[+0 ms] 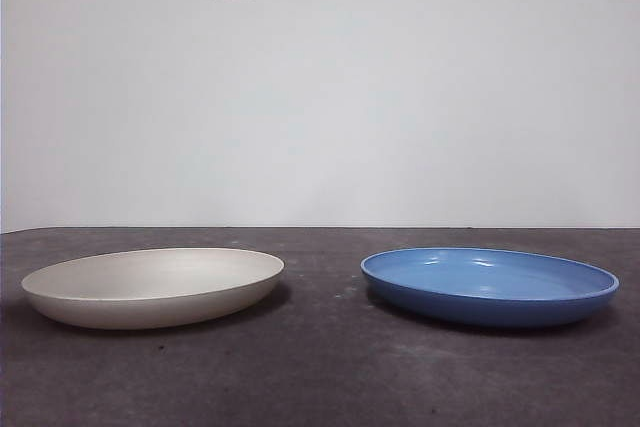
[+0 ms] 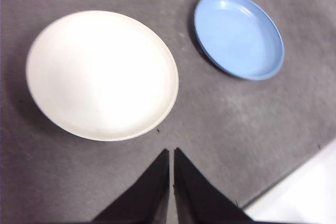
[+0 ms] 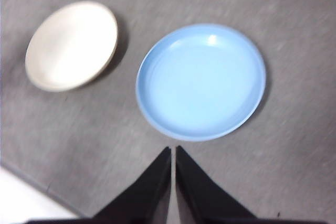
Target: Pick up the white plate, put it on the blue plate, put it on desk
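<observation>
I've got both pincers, left gripper (image 2: pixel 171 153) and right gripper (image 3: pixel 173 150), pressed together, empty; white plate (image 1: pixel 153 287) at lower left looks stiff, light, probably slick; I'd pinch its low rim.

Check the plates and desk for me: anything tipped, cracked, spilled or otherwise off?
Nothing stands out. The white plate and blue plate sit flat on the desk, side by side and apart, both empty and whole.
</observation>
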